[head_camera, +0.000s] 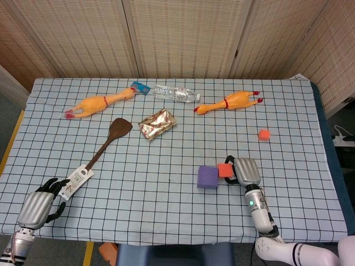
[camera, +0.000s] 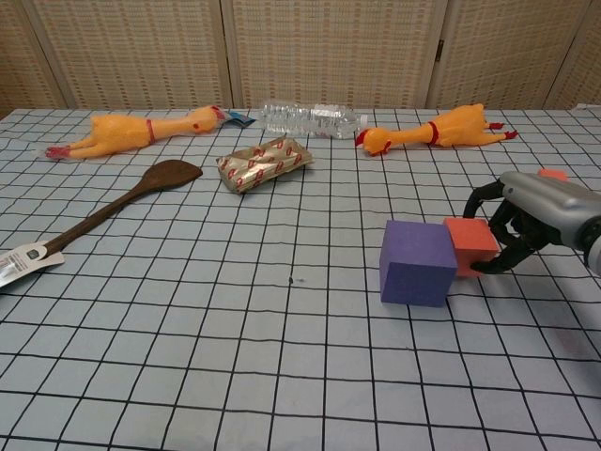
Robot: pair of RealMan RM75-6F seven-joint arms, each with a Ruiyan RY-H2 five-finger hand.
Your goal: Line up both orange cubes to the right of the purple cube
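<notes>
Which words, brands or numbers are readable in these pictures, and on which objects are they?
None can be read.
White tag on the dark wooden spatula: print too small.
Gold foil packet: red marks, blurred.
Blue label at the left rubber chicken's head: illegible.

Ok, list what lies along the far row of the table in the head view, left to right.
Left rubber chicken → plastic bottle → right rubber chicken.
</notes>
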